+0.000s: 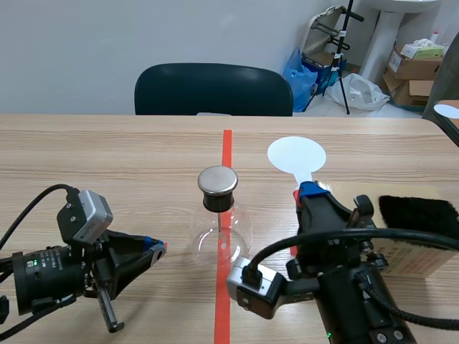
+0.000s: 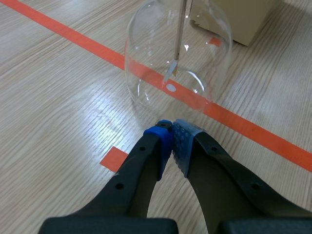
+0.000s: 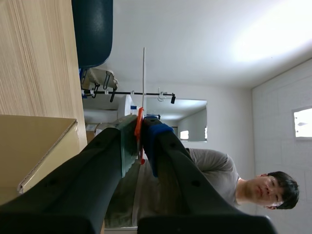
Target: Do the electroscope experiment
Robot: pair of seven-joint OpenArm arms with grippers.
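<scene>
my right pincer (image 3: 141,127) is clamped on the white paddle (image 1: 296,154), left pincer (image 2: 171,127) closed empty beside the electroscope (image 1: 219,233); next i'd touch paddle to its cap (image 1: 217,180).

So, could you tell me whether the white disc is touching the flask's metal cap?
Apart. The scene view shows a strip of table between the white disc, held up by the right gripper, and the metal cap.

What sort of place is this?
Probably a lab or workroom: black robot arms at a light wooden table marked with orange-red tape, a clear glass flask with a metal cap on it, and brown cardboard boxes stacked in the far corner.
</scene>
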